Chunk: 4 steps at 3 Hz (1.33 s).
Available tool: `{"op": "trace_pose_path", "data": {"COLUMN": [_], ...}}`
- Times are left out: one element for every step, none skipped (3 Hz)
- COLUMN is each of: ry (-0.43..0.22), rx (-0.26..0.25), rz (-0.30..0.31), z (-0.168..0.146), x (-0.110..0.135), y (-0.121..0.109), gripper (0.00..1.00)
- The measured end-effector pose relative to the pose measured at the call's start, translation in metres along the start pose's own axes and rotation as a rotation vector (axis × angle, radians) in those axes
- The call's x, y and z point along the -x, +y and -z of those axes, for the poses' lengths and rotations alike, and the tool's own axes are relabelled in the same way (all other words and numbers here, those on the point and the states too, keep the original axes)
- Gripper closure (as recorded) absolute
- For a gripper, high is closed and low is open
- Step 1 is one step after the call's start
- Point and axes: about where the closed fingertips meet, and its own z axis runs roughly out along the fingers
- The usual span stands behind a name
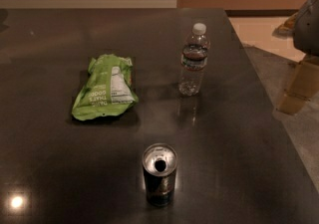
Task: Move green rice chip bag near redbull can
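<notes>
- The green rice chip bag [105, 87] is laid flat on the dark table [239, 168], left of centre in the frame. It is well apart from the redbull can [159, 174].
- The can is stood upright at lower centre, with its silver top and drinking hole turned toward the camera.
- A water bottle [194, 59] is stood upright right of centre, above the can and beside the bag. A route from bag to can is judged to pass left of it.
- The gripper [301, 81] appears to be the grey and tan shape at the right edge, held off the table and away from the bag. It is open.
- "THAT'S GOOD" is read in white lettering along the bag. The white label panel, bottle label and can markings are not legible.
- The bag is judged not yet moved.
</notes>
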Motion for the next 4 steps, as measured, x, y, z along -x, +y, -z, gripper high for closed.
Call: {"op": "trace_pose_path", "data": {"ry": [-0.004,-0.043,-0.089,-0.138], "rx": [-0.003,0.008,0.020,0.019], "rz": [0.004,0.070,0.160,0.253], "z": [0.001,0.000,-0.007,-0.015], "x": [0.002,0.026,0.061,0.105], "y": [-0.001,-0.010,-0.026,-0.047], "gripper": [0.00,0.00,0.00,0.00]}}
